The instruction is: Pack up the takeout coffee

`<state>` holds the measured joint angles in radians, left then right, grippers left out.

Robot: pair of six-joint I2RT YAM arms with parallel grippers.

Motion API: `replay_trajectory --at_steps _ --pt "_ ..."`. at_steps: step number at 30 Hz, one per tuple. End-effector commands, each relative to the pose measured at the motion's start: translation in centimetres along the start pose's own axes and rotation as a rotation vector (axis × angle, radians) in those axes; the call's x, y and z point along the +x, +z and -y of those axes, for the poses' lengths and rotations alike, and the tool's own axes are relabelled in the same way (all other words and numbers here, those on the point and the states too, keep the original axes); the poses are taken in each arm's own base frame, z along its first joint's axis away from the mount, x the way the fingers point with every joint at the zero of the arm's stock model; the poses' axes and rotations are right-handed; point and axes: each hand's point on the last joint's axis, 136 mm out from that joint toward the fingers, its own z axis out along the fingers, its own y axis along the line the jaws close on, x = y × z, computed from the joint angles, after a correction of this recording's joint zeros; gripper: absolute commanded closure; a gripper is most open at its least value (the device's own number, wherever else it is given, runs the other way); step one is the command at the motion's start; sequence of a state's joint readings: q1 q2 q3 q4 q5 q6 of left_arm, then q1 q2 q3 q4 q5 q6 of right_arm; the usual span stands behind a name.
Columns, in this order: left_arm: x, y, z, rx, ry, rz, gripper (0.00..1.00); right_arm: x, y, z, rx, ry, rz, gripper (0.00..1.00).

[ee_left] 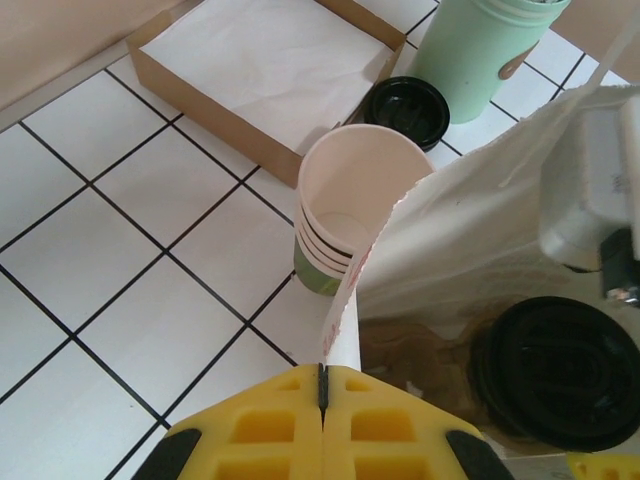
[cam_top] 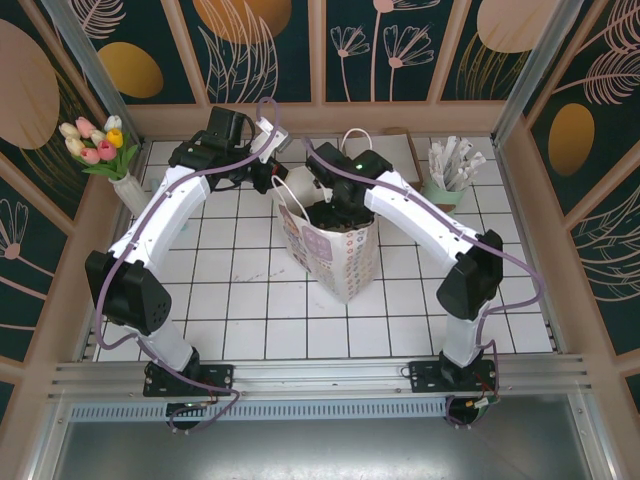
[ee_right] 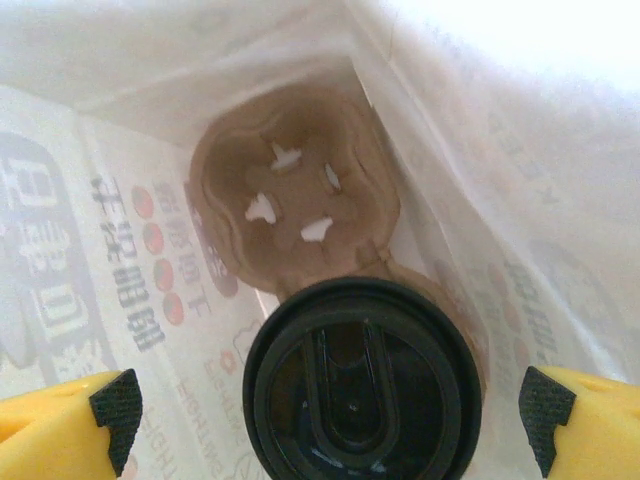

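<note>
pinching the bag point(ee_left: 470, 220) by its rim, the clenched left end effector point(ee_left: 322, 390) props the mouth wide so the released right end effector point(ee_right: 330, 410) hangs over the takeout coffee point(ee_right: 362, 385), seated in the cardboard carrier point(ee_right: 290, 200) inside.

We see the takeout coffee point(ee_right: 360, 392) from straight above, so what shows is its round black plastic lid point(ee_left: 560, 372): a raised rim, a sunken centre with a U-shaped ridge, and a few small drops by one edge. The cup body beneath is hidden from us. It stands upright with the lid on, seated in one socket of a brown pulp carrier point(ee_right: 290, 200) at the bottom of the white printed paper bag point(ee_right: 90, 230). The carrier's neighbouring socket, with its slit flaps, lies just beside it. In the left wrist view the lid sits deep inside the bag, well below its rim.
</note>
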<state>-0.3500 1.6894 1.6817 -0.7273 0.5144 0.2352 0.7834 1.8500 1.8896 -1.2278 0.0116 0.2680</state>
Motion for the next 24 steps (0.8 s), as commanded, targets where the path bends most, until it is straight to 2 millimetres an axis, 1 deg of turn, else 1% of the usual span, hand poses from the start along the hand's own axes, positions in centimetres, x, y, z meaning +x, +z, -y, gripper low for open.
replay_trajectory --at_steps 1,4,8,11,13,16,20,24 --pt "-0.6 -1.2 0.3 -0.012 0.016 0.012 1.00 -0.5 -4.2 0.0 -0.013 0.002 0.092 0.01" --pt "-0.6 -1.2 0.2 -0.012 0.014 0.012 1.00 -1.1 -5.3 -0.1 -0.026 -0.001 0.137 0.01" --pt "-0.5 -1.0 0.1 -0.014 0.003 0.011 1.00 -1.8 -7.4 -0.2 -0.045 -0.011 0.212 0.01" --pt "-0.4 -0.8 0.0 -0.015 -0.011 0.014 1.00 -2.2 -8.9 0.6 -0.042 0.005 0.265 0.01" --pt "-0.5 -0.7 0.1 -0.010 -0.016 0.018 1.00 -2.5 -9.4 1.2 -0.038 0.021 0.297 0.01" --pt "-0.7 -0.9 0.2 -0.007 -0.018 0.028 1.00 -3.3 -10.5 1.2 -0.051 0.039 0.365 0.01" --pt "-0.9 -1.0 0.2 -0.009 -0.016 0.038 1.00 -4.3 -12.8 0.8 -0.097 0.029 0.478 0.01" --pt "-1.1 -1.1 -0.1 -0.029 -0.030 0.046 1.00 -4.5 -15.1 0.9 -0.122 0.030 0.577 0.01"
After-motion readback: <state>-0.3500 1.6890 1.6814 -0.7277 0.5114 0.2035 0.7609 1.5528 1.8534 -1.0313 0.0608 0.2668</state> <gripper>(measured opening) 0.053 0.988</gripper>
